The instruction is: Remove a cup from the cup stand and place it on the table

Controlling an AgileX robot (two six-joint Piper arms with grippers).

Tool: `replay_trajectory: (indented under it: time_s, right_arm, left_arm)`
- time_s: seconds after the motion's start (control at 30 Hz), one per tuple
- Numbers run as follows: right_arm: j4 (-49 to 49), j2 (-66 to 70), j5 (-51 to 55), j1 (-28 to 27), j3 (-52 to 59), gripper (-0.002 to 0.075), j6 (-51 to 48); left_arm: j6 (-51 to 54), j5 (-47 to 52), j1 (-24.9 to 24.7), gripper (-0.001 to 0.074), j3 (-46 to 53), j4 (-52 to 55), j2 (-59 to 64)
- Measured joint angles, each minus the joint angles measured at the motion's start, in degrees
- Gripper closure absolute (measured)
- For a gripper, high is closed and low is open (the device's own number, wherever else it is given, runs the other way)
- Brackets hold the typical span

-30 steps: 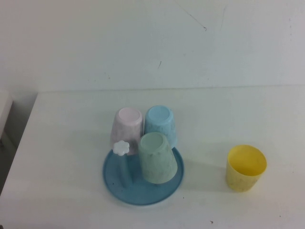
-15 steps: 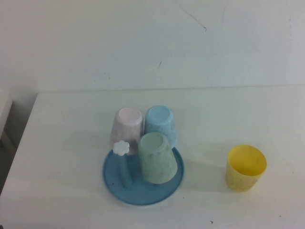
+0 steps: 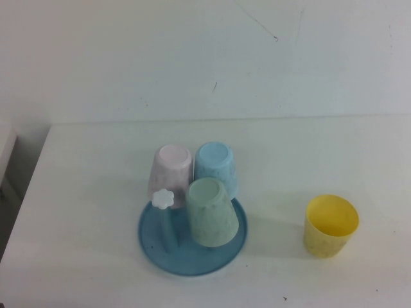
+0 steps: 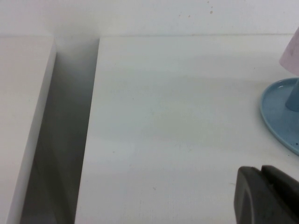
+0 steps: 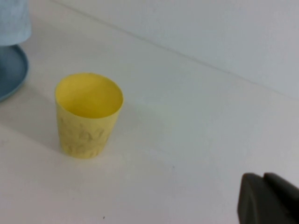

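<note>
**Student:** Where does the cup (image 3: 331, 226) stand?

**Instructor:** It stands upright, mouth up, on the white worktop (image 3: 90, 192), toward the near right corner and well apart from the cup stand (image 3: 192, 263). Judged from this, the task appears complete. The stand sits near the middle of the near edge and carries three inverted cups: the pink cup (image 3: 171, 170), the light-blue cup (image 3: 216, 168) and the mint-green cup (image 3: 212, 212). One peg with a white flower cap (image 3: 164, 199) is bare.

**Student:** And the arms?

**Instructor:** Neither appears in the high view. The left pincer (image 4: 268, 196) shows only as a dark tip over the worktop's left part, near the stand's rim; the right pincer (image 5: 268, 200) shows likewise over the right part, well apart from the cup. Both tips appear pressed together, grasping nothing.

**Student:** What could go wrong from here?

**Instructor:** The cup looks light and tapers to a narrow base, so a sweeping right arm could tip it or push it toward the near edge. A careless left arm could nudge the stand and shake its loosely resting cups.

**Student:** The surroundings?

**Instructor:** The worktop is plain, smooth and matte white, meeting a white wall with faint marks along its far edge. Beyond the left edge a shadowed gap separates it from another white surface (image 4: 23, 116).
</note>
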Motion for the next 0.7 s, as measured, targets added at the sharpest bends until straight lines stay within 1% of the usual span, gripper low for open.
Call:
replay_trajectory:
  time_s: [0.07,0.17,0.27,0.37,0.5,0.7]
  right_arm:
    - [1.3,-1.3,-4.9,-3.4,3.2,0.0728,0.0]
    - [3.1,-4.3,-9.2,-8.2,7.4,0.0728,0.1]
    - [3.7,-8.0,-10.1,-13.0,10.6,0.0728,0.2]
    - [4.6,-10.8,-10.5,-16.3,13.2,0.0728,0.2]
    - [5.3,-11.9,-10.5,-18.7,16.3,0.0729,0.2]
    - [5.7,-12.0,-9.1,-18.9,17.4,0.0729,0.1]
  left_arm:
    - [0.0,0.0,0.0,0.0737,0.0,0.0,0.0]
    - [0.0,0.0,0.0,0.0737,0.0,0.0,0.0]
    - [0.0,0.0,0.0,0.0737,0.0,0.0,0.0]
    - [0.0,0.0,0.0,0.0737,0.0,0.0,0.0]
    - [0.0,0.0,0.0,0.0737,0.0,0.0,0.0]
    - [0.0,0.0,0.0,0.0737,0.0,0.0,0.0]
